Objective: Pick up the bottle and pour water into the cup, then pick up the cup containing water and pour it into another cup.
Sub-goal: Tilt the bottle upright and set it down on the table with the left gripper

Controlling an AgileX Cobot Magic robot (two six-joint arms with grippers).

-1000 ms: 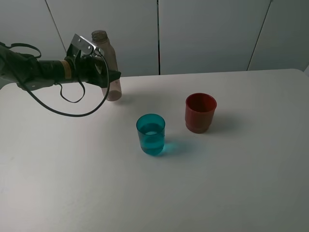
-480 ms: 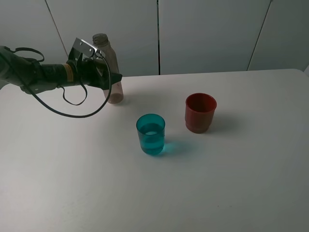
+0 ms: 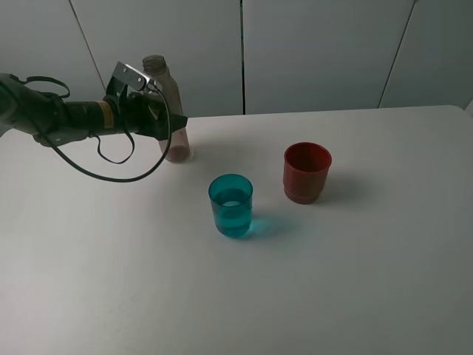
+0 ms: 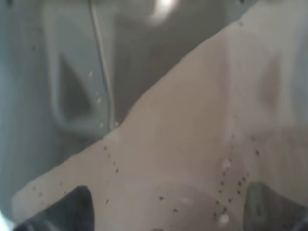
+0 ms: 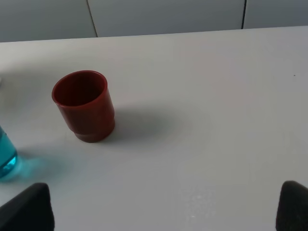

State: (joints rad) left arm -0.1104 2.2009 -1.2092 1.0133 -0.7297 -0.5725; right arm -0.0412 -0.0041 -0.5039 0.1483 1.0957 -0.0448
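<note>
The bottle [image 3: 176, 144] has been carried a little to the right and lower than it was a second ago, and it is now held upright at the far left of the table [image 3: 355, 281], well apart from both cups. The left gripper [image 3: 171, 118] is seen clamped around the bottle's middle, and the clear wall, dotted with droplets, fills the left wrist view. Whether the base is down on the surface yet cannot be told from here.

Water is visible in the teal cup [image 3: 230, 205], which has not been shifted through all of this and stands near the middle. The red-brown cup [image 3: 307, 172] is found just beside it to the right, upright and seemingly empty. So the first pour is judged done, and the bottle is most likely being put back.

The right gripper [image 5: 160, 207] is held with its fingers wide apart and nothing between them, and the red-brown cup and an edge of the teal one are in its view. Once the bottle is released, the teal cup is expected to be picked up and tipped into the red-brown one.
</note>
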